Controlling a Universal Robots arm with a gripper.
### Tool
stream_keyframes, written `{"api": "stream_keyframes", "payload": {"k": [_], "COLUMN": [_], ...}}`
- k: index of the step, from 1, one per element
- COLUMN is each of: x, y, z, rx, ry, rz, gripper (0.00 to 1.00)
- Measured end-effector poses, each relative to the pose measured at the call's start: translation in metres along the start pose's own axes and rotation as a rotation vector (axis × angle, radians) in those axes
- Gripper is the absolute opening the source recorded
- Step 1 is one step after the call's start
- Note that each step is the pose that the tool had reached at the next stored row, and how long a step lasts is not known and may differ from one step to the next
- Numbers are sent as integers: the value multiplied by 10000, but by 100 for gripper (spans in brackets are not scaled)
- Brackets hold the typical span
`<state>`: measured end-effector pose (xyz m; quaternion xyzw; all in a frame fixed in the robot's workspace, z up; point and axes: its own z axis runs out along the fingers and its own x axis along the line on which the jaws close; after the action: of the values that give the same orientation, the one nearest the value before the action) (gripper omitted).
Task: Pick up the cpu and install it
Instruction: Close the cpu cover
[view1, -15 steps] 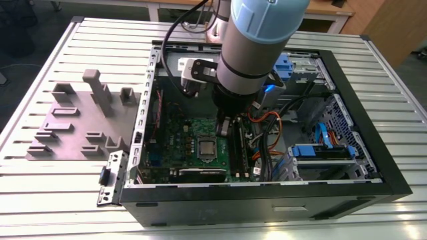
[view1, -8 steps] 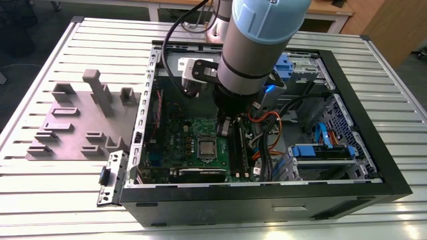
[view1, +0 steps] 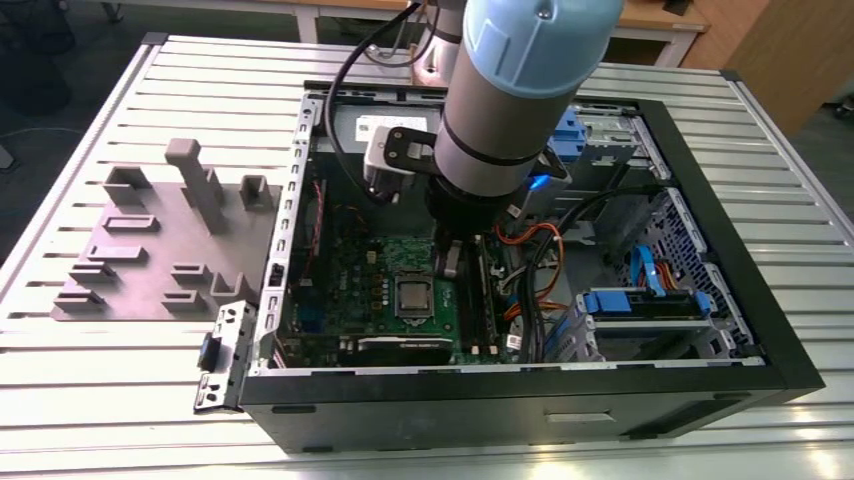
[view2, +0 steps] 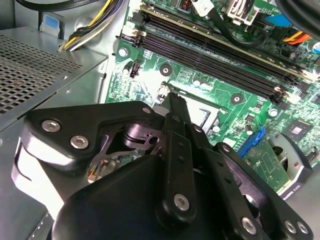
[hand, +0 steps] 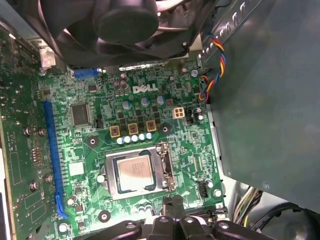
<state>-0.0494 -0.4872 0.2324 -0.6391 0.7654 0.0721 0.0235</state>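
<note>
Gripper (hand: 172, 212) fingers: black, look drawn together at tips in both wrist views, holding nothing, just above motherboard (hand: 150, 130) edge by socket frame (hand: 137, 172). 1 cpu (hand: 134, 171): flat square, silver-grey metal top, seated inside rect silver frame, mid green board; also seen in ext view (view1: 412, 295). Open black PC case (view1: 747, 330) on slatted metal table (view1: 80, 400); grey plastic fixture (view1: 154, 260) near table's edge.

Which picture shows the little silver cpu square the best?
The first wrist view: the cpu faces the camera, sitting inside its metal socket frame on the green motherboard. The exterior view shows it small. In the second wrist view the gripper covers that spot.
</note>
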Motion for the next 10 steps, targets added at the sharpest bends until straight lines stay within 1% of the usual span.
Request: {"api": "stream_keyframes", "payload": {"k": [2,3,7,9,10], "x": [11,12,18,19,19], "y": [-1,-1,-2,-2,-3], "z": [3,3,3,2,2], "rx": [6,4,3,-16,-35], "ry": [-1,9,14,26,38], "rz": [-56,-81,-95,-241,-392], "gripper": [11,11,11,11,11]}}
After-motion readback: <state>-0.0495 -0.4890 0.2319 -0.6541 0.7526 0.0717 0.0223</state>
